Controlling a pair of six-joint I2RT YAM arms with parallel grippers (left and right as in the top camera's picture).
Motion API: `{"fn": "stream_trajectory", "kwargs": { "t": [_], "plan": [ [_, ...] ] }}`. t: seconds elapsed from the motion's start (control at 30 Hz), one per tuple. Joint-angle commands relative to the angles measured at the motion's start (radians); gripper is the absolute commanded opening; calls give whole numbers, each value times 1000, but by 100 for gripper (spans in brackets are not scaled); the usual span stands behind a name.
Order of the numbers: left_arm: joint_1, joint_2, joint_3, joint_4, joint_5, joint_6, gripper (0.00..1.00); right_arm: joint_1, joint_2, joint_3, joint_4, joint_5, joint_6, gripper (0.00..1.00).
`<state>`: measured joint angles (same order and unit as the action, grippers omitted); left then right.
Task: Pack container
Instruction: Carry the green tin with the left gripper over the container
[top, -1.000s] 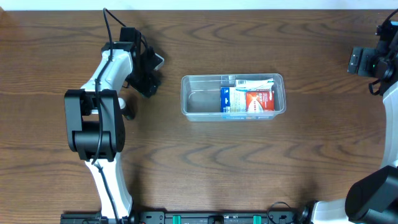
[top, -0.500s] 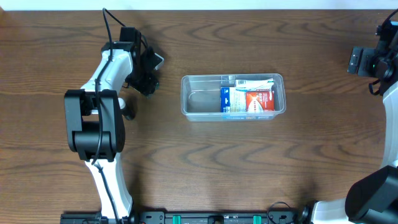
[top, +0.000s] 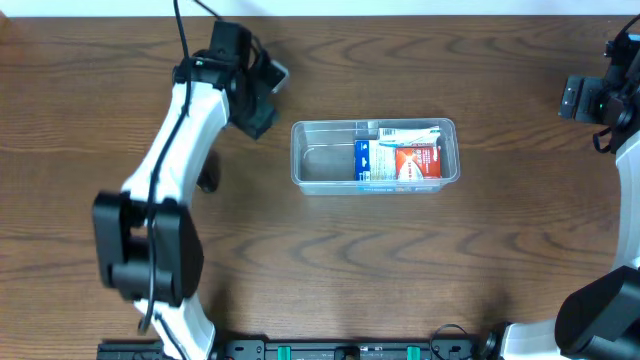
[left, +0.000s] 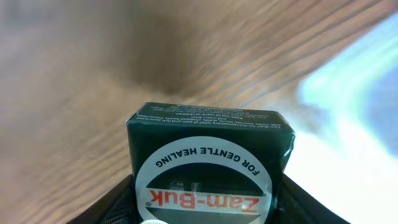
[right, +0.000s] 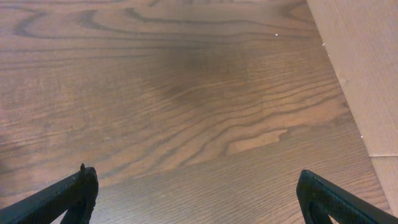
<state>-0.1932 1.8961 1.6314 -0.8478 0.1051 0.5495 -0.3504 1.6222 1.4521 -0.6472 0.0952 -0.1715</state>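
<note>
On my overhead feed the wooden bench (top: 330, 270) is mostly bare. My left arm (top: 180, 150) stretches from the near edge toward the far edge. The right arm (top: 625, 180) is parked along the right edge. The container (top: 322, 165) sits about mid-bench, a little nearer the far edge. Its right half is taken up by a blue-and-white box (top: 372, 160), a red box (top: 418, 160) and a slim pack (top: 400, 131) along the far wall, so only the left half is free.

The left gripper (top: 262, 95) hangs just off the container's far-left corner. It's clenched on a dark green Zam-Buk box (left: 208, 165), and the bench behind it is smeared on the wrist feed. The right gripper (right: 198, 186) is spread wide with nothing between its fingers.

My worry is the drop. Only the box's lower part seems pinched, so a quick swing could tip it. If I come in low, its bottom edge may catch the rim and shove the light tub, and drifting right would land it on the packed boxes
</note>
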Motion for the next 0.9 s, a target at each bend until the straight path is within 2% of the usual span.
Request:
{"fn": "stream_trajectory", "kwargs": {
  "t": [0.0, 0.2, 0.57, 0.87],
  "plan": [
    [-53, -81, 11, -11, 7, -20, 53, -4, -1, 6, 0, 6, 14, 99],
    [-177, -154, 11, -11, 12, -20, 53, -4, -1, 6, 0, 6, 14, 99],
    [-426, -108, 9, -8, 16, 34, 53, -4, -1, 6, 0, 6, 14, 99],
    [-495, -37, 9, 17, 16, 125, 53, -4, -1, 6, 0, 6, 14, 99]
  ]
}}
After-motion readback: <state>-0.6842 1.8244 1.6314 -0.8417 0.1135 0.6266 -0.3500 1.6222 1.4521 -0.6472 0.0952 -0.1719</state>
